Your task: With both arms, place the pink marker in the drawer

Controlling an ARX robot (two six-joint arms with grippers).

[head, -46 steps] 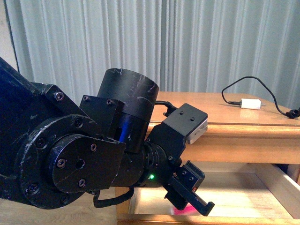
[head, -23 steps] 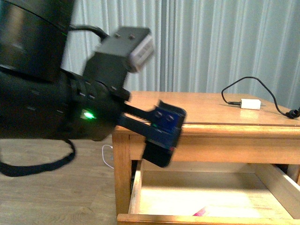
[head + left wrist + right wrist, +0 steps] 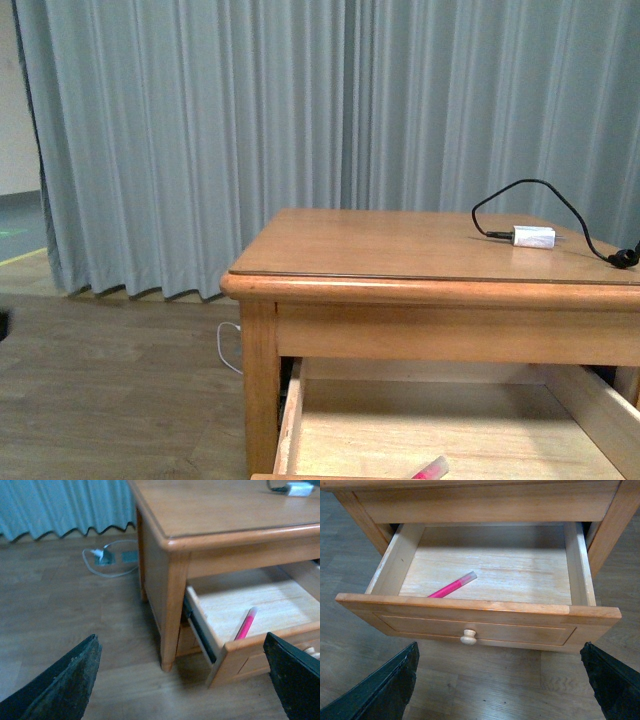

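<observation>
Pink marker (image 3: 452, 585) in drawer (image 3: 480, 609).
We hold L end effector (image 3: 180, 636) & R end effector (image 3: 500, 645) wide, empty, marker ahead.

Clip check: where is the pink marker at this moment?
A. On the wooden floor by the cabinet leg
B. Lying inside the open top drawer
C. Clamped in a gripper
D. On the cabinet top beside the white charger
B: the right wrist view shows the pink marker lying flat on the pale wood floor of the pulled-out drawer, near its front wall, with nothing gripping it.
</observation>
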